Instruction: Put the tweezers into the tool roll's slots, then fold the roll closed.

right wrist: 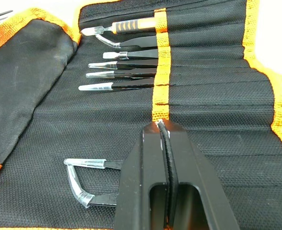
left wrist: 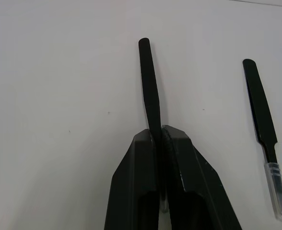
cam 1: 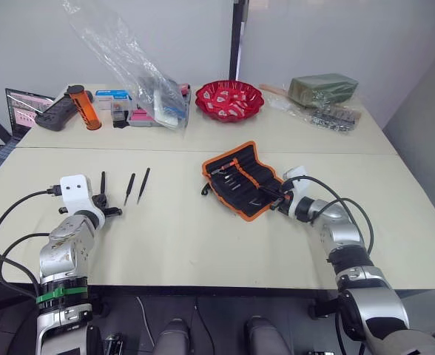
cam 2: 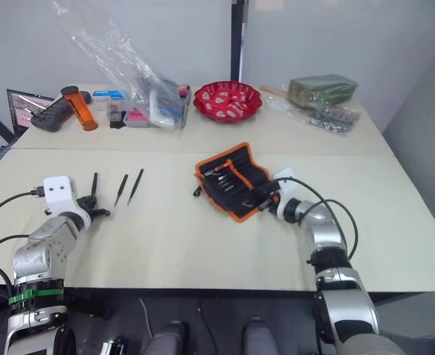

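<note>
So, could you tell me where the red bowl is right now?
The red bowl stands at the far side of the table, near the middle, beyond the open tool roll and just right of the clear plastic bag.

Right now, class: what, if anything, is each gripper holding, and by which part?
The left gripper is shut on one black tweezer, pinching its tip end, handle pointing away. The right gripper is shut over the tool roll; whether it pinches anything cannot be told.
</note>
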Tool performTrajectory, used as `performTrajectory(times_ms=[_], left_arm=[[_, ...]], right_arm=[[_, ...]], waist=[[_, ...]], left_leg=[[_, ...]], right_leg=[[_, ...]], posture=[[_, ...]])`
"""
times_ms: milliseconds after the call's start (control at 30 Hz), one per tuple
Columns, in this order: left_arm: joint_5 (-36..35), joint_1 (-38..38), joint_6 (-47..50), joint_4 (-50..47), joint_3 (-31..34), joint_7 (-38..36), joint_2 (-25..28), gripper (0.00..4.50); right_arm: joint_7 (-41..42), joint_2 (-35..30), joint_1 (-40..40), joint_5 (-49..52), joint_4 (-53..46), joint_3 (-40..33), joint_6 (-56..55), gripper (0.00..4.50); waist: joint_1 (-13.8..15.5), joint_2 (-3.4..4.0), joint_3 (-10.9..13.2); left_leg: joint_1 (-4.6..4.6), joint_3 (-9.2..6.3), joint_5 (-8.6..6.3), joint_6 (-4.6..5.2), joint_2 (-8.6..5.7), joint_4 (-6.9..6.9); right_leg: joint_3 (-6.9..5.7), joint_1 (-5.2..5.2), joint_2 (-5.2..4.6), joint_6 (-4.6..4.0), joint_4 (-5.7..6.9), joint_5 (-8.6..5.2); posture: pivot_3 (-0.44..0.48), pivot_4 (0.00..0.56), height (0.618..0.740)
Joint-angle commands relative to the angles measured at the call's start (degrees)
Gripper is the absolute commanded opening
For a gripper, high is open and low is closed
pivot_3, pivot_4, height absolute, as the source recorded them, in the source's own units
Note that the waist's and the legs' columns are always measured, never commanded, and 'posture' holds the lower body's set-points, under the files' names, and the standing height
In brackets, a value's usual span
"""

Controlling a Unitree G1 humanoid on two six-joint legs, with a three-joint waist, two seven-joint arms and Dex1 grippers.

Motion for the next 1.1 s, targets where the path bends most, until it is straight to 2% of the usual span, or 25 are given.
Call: performTrajectory(times_ms=[33, 367, 467, 667, 800, 933, 1033, 1100], left_arm=[[-2.27, -1.12, -3.95, -2.45, 4.30, -1.87, 3.42, 0.03], [-4.68, -2.78, -1.87, -8.53, 1.94, -9.59, 11.40, 0.03], [-6.65, -5.27, 1.52, -11.24, -1.42, -14.32, 13.82, 0.03], [-9.70, -13.59, 11.72, -18.10, -14.78, -23.96, 16.48, 0.03], [-9.24, -21.50, 14.84, -16.80, -24.14, -28.45, 14.10, 0.03], [-7.98, -28.97, 16.34, -11.85, -32.31, -31.94, 8.92, 0.03], [-3.44, -33.76, 13.97, -4.99, -39.14, -32.69, 4.38, 0.03], [-0.81, -37.07, 17.41, -0.77, -42.80, -31.77, 1.83, 0.03]], right_arm=[[-0.53, -0.21, 0.56, -0.61, -0.23, 0.06, 1.01, 0.00], [-0.38, -1.69, 0.36, 0.27, -3.57, -1.03, 2.31, 0.00], [0.05, -2.22, 1.01, 0.11, -5.42, -0.70, 3.18, 0.00], [0.09, -3.44, 3.97, 0.63, -9.49, -0.99, 5.41, 0.00], [-0.40, -3.56, 5.35, 0.19, -10.18, -0.77, 5.61, 0.00], [-0.95, -3.41, 6.29, 0.02, -10.65, -0.65, 5.62, 0.00], [-1.77, -3.02, 6.64, -0.01, -10.89, -0.76, 5.56, 0.00], [-2.23, -2.75, 6.72, -0.03, -11.02, -0.77, 5.58, 0.00]], waist=[[-0.03, 0.00, 0.00], [0.13, 0.02, 0.02], [0.16, 0.02, 0.04], [0.22, 0.03, 0.06], [-0.04, 0.03, 0.07], [0.08, 0.02, 0.07], [0.04, 0.04, 0.07], [0.07, 0.04, 0.07]], left_leg=[[-0.07, 0.00, 0.00, 0.00, 0.00, 0.00], [-0.30, 0.00, 0.01, -0.02, -0.01, 0.00], [-0.36, -0.02, 0.01, -0.01, 0.00, 0.00], [-0.44, -0.05, 0.01, -0.01, -0.04, 0.00], [-0.39, -0.04, 0.01, -0.01, -0.02, -0.04], [-0.42, -0.04, 0.01, -0.01, -0.05, 0.02], [-0.41, -0.04, 0.02, -0.01, -0.04, 0.00], [-0.41, -0.04, 0.02, 0.00, -0.05, 0.01]], right_leg=[[0.00, -0.09, 0.00, 0.00, 0.01, 0.00], [0.01, -0.34, 0.00, -0.01, 0.06, 0.01], [-0.01, -0.39, 0.00, -0.01, 0.06, 0.00], [-0.01, -0.41, -0.01, 0.02, 0.04, -0.01], [0.00, -0.41, 0.02, 0.03, 0.05, -0.02], [0.00, -0.38, 0.00, 0.05, 0.02, -0.03], [0.01, -0.39, 0.02, 0.06, 0.04, -0.03], [0.01, -0.39, 0.02, 0.06, 0.03, -0.03]], posture=[[0.000, 0.150, 0.740], [0.000, 0.150, 0.740], [0.000, 0.150, 0.740], [0.000, 0.150, 0.740], [0.000, 0.150, 0.740], [0.000, 0.150, 0.740], [0.000, 0.150, 0.740], [0.000, 0.150, 0.740]])
